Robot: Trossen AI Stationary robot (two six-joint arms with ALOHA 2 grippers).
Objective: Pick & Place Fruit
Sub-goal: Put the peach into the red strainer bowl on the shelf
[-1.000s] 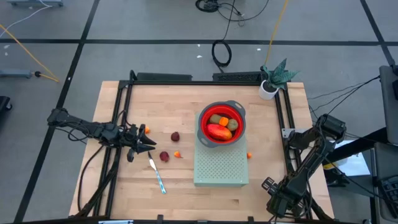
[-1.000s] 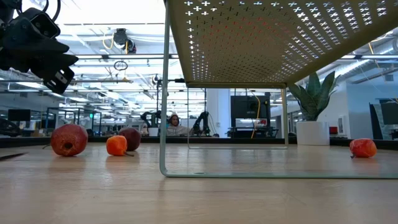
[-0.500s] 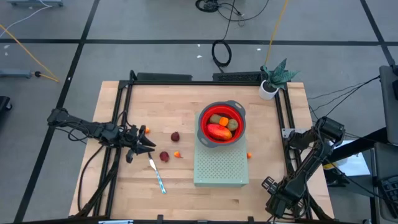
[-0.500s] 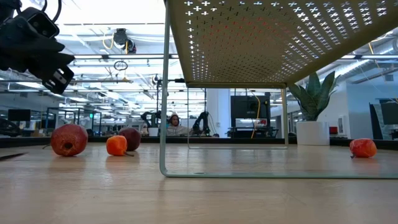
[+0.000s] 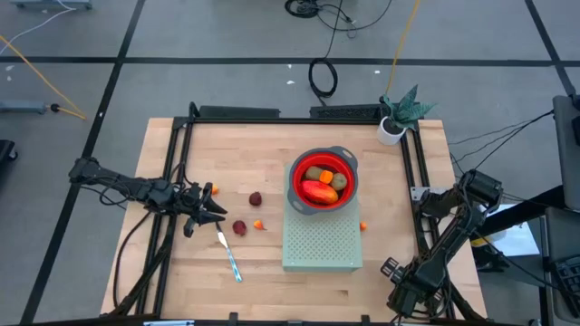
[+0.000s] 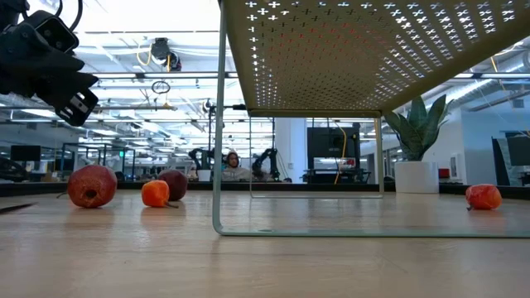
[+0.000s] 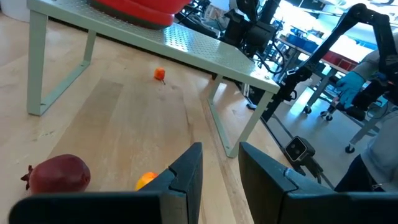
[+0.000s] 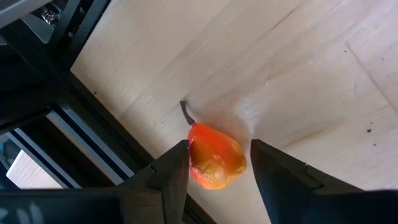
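Observation:
My left gripper (image 5: 214, 210) hangs open above the table's left part, pointing toward a dark red ball (image 5: 239, 227) and a tiny orange ball (image 5: 258, 225); the left wrist view shows both just ahead of the gripper (image 7: 221, 148), the ball (image 7: 56, 175) and the orange one (image 7: 146, 180). A second dark red ball (image 5: 256, 198) and an orange ball (image 5: 212, 189) lie nearby. The red bowl (image 5: 348, 168) holds the red-orange fruit (image 5: 319, 191), two brown-green ovals (image 5: 314, 172) and an orange ball (image 5: 326, 177). My right gripper (image 8: 219, 144) is open over a small orange-red fruit (image 8: 214, 163) lying on the table by the frame rail.
The bowl stands on a pale green perforated stand (image 5: 322, 240). A knife with a light-blue handle (image 5: 229, 256) lies near the left gripper. Another orange ball (image 5: 362, 225) sits right of the stand. A potted plant (image 5: 396, 116) is at the far right corner. Dark frame rails (image 5: 419, 195) run along the edges.

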